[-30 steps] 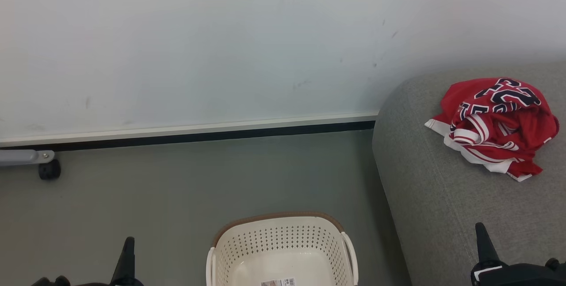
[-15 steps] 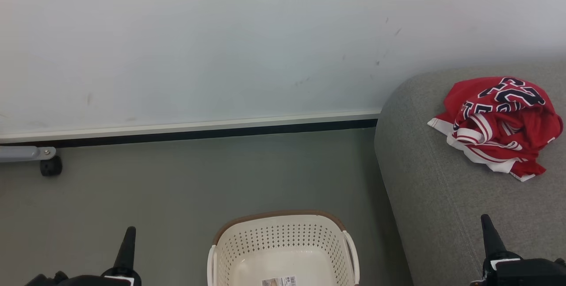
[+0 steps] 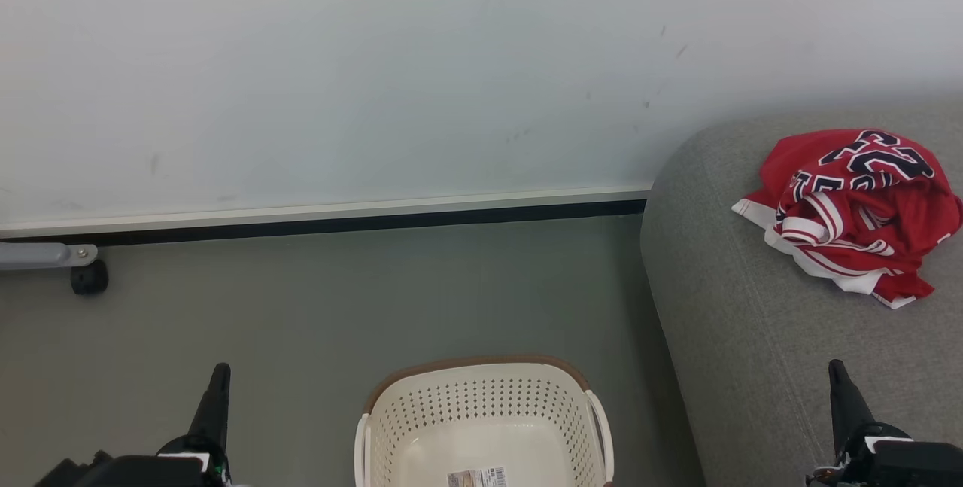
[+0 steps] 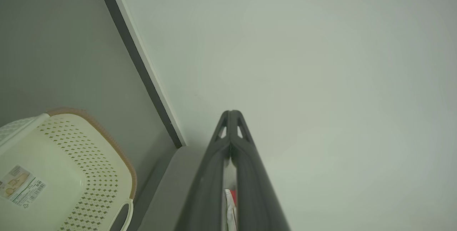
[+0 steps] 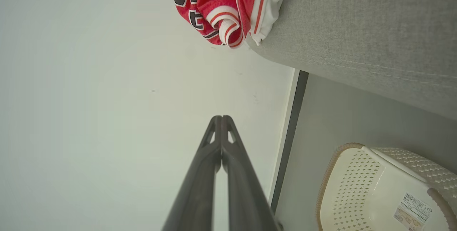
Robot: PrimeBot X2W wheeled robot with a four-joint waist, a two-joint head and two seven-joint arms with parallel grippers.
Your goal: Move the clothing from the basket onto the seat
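Note:
The clothing (image 3: 854, 212), a crumpled red heap with navy-and-white numbers, striped trim and a white band, lies on the grey seat (image 3: 752, 336) at the right. The right wrist view shows the clothing (image 5: 217, 6) at the seat's (image 5: 357, 27) end. The cream basket (image 3: 481, 419) stands on the floor at bottom centre, holding nothing but its barcode sticker (image 3: 476, 478). My left gripper (image 3: 220, 368) is shut left of the basket, fingers pressed together (image 4: 231, 113). My right gripper (image 3: 833, 365) is shut over the seat's near part, well short of the clothing, its tips closed (image 5: 221, 118).
A white wall with a dark baseboard (image 3: 361, 225) runs behind the grey floor. A grey bar on a black castor (image 3: 89, 276) sits at the far left by the wall. Open floor lies between the basket and the wall.
Both grippers have risen a little in the head view, the left one more. The camera has shifted slightly. Clothing and basket lie as before.

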